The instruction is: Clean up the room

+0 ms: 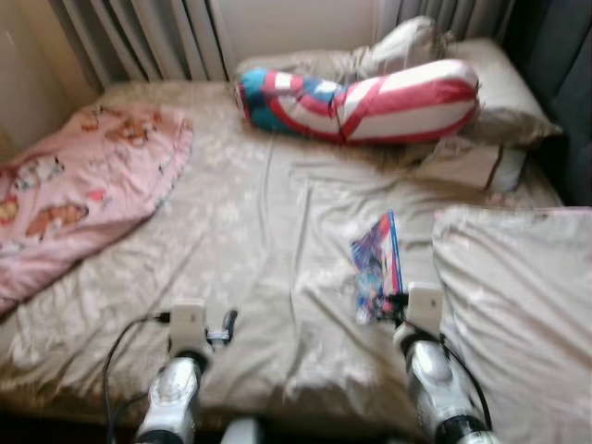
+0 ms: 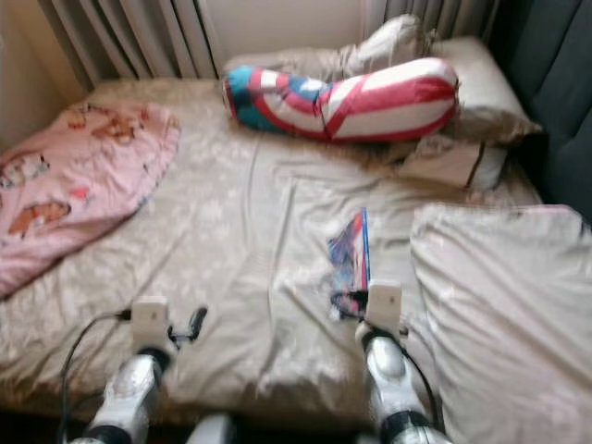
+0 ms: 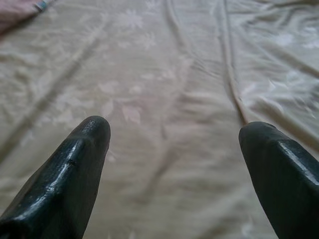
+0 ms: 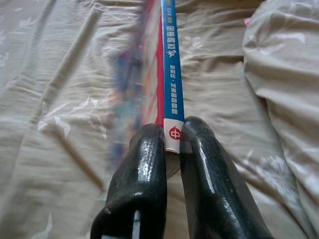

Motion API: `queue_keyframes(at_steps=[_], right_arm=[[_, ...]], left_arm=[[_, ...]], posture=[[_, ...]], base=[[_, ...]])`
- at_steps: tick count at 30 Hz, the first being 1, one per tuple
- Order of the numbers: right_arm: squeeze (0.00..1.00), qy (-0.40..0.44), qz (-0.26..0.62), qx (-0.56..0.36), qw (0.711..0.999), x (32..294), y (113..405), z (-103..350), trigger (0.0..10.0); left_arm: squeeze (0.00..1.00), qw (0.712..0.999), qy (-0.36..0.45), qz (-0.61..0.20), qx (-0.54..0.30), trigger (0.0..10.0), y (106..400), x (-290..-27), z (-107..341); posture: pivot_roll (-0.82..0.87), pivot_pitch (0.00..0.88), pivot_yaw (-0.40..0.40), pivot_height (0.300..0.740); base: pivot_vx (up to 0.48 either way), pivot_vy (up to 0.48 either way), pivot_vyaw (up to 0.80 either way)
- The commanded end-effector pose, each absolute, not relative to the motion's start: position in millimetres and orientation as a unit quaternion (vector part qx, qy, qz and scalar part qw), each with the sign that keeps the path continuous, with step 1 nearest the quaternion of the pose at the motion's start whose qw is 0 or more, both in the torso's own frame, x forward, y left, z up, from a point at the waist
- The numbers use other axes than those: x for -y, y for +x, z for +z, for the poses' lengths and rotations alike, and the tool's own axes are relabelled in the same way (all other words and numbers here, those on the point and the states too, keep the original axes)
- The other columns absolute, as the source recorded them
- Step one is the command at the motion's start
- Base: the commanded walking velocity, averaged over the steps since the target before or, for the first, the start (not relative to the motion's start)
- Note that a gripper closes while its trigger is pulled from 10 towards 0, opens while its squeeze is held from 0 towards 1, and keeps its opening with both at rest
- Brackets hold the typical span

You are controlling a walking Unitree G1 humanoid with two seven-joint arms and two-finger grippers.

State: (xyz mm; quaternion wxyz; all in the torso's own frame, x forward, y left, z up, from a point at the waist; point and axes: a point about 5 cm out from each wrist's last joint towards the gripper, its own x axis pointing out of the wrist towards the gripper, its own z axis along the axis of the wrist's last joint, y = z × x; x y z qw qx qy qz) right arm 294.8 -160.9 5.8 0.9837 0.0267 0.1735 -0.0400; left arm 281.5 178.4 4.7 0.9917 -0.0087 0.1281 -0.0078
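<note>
Frankly, the head views are soft with blur, so the cover of the book (image 1: 375, 266) is only a smear of blue, red and purple, and its far pages dissolve in the right wrist view. The right gripper (image 4: 172, 142) has its two black fingers pinched shut on the near end of the book's blue spine, holding it edge-up above the beige sheet (image 1: 268, 231), just beside the grey-beige blanket (image 1: 518, 305) at three o'clock. The left gripper (image 3: 174, 132) hovers with fingers spread wide apart over bare sheet at seven o'clock. A pink blanket (image 1: 83, 190) is cut off at nine o'clock; a red, white and blue bolster (image 1: 370, 102) lies at twelve, against pillows and a curtain (image 1: 148, 37) whose top is out of frame
</note>
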Motion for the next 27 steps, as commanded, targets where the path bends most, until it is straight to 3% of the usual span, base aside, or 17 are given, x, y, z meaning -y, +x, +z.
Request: queue_keyframes(at_steps=[1, 13, 27], right_arm=[[0.00, 0.027, -0.040, -0.159, 0.986, 162, 300, 12, 10.0], [0.00, 0.047, -0.030, -0.153, 0.987, 162, 306, 17, 10.0], [0.00, 0.033, -0.023, -0.220, 0.975, 174, 300, 4, 10.0]], left_arm=[[0.00, 0.990, -0.003, 0.001, -0.139, 10.0, 277, -186, 1], [0.00, 0.989, 0.020, -0.007, -0.143, 10.0, 270, -200, -1], [0.00, 0.988, 0.040, -0.027, -0.144, 10.0, 269, -204, 0]], posture=[[-0.01, 0.056, 0.032, 0.651], [0.02, 0.089, 0.080, 0.651], [0.04, 0.100, 0.110, 0.651]], base=[[0.000, 0.000, 0.00], [0.000, 0.000, 0.00], [0.000, 0.000, 0.00]])
